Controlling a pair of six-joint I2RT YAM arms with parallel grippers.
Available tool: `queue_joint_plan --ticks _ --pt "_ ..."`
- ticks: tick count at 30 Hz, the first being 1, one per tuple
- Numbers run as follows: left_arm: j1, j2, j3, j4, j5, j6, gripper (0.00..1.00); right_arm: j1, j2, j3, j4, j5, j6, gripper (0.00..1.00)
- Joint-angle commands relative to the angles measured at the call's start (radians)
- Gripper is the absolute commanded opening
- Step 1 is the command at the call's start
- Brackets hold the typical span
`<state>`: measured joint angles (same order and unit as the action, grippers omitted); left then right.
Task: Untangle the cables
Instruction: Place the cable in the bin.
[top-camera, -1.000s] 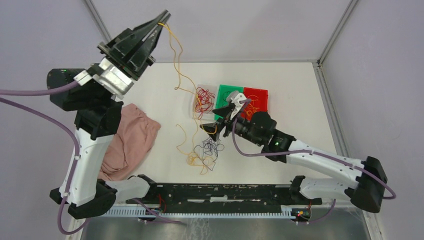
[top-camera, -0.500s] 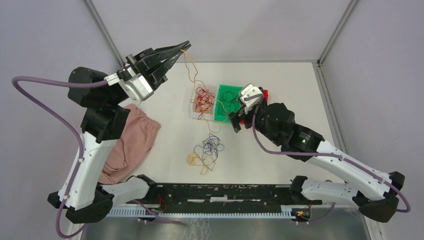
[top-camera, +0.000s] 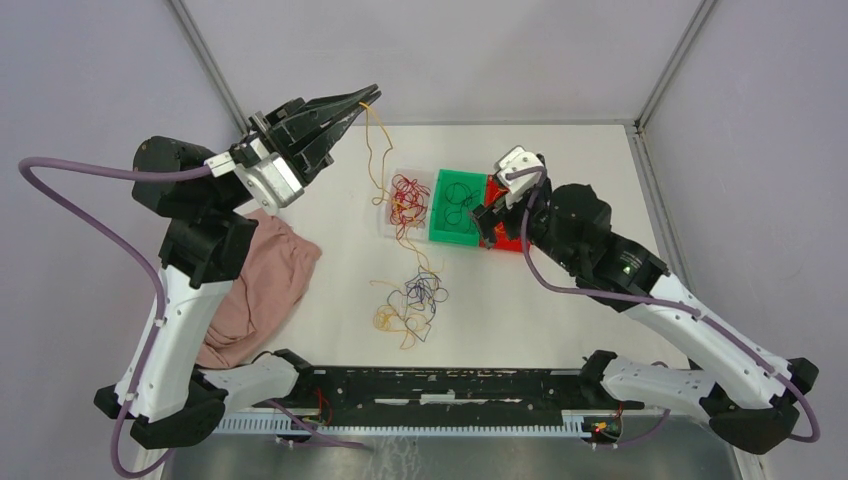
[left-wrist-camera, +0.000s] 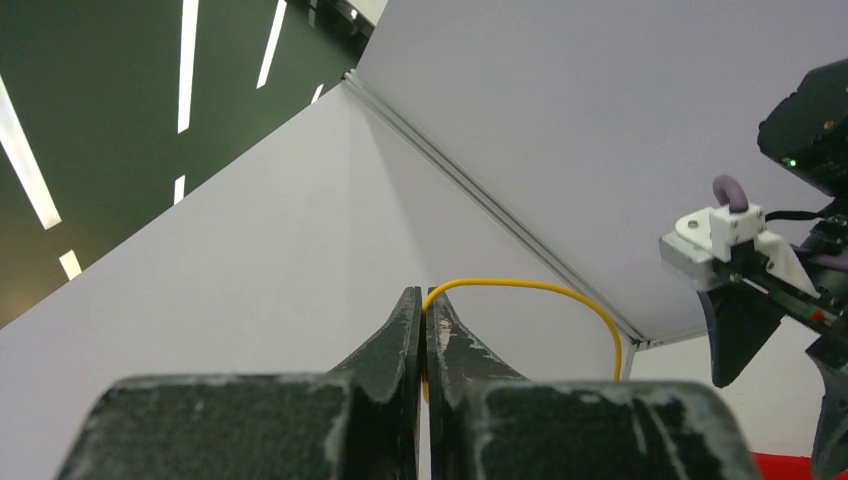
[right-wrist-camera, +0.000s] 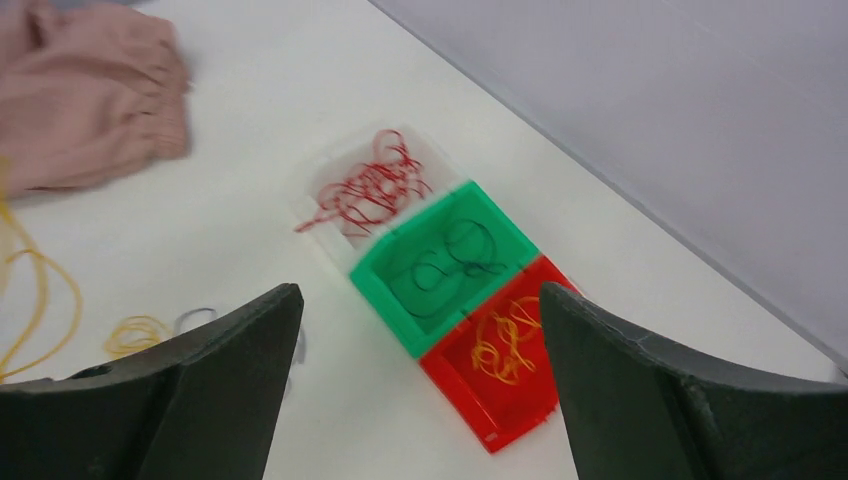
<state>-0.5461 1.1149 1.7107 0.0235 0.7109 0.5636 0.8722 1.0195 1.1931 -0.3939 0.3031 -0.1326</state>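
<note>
My left gripper (top-camera: 372, 94) is raised at the back left and shut on a yellow cable (top-camera: 378, 150). The cable hangs down to a tangle of yellow and blue-black cables (top-camera: 412, 300) on the table. In the left wrist view the cable (left-wrist-camera: 540, 287) arcs out from between the closed fingertips of the gripper (left-wrist-camera: 422, 300). My right gripper (top-camera: 487, 222) is open and empty above the trays. Through its wrist view the gripper (right-wrist-camera: 418, 292) frames the green tray (right-wrist-camera: 375, 270) and the red tray (right-wrist-camera: 500, 400).
A clear tray (top-camera: 425, 225) holds red cables (top-camera: 405, 198). A green tray (top-camera: 437, 225) holds dark cables, and a red tray (top-camera: 493, 188) holds yellow ones (right-wrist-camera: 500, 345). A pink cloth (top-camera: 255, 280) lies at the left.
My right gripper moved right and back over the trays. My left arm swung lower and rightward, still holding the yellow cable.
</note>
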Motion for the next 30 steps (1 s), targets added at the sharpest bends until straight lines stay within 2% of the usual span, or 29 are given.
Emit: queue_joint_plan --ticks 1,7,11,17,24,30 --pt "-0.005 -0.014 0.003 0.002 0.021 0.021 0.03 -0.035 -0.035 0.064 0.146 -0.467 0.103 0.96" --pt "-0.005 -0.015 0.007 -0.015 0.03 0.031 0.03 -0.065 -0.018 0.049 0.271 -0.798 0.203 0.98" --pt "-0.005 -0.016 0.007 -0.02 0.043 0.031 0.03 -0.067 0.055 0.116 0.228 -0.937 0.221 0.98" --pt "-0.005 -0.016 0.018 -0.023 0.068 0.018 0.03 -0.067 0.144 0.183 0.22 -0.909 0.246 0.98" --pt "-0.005 -0.009 0.044 -0.025 0.083 -0.009 0.03 -0.067 0.225 0.217 0.218 -0.671 0.262 0.98" --pt "-0.005 -0.006 0.052 -0.025 0.086 -0.015 0.03 -0.061 0.275 0.198 0.345 -0.728 0.357 1.0"
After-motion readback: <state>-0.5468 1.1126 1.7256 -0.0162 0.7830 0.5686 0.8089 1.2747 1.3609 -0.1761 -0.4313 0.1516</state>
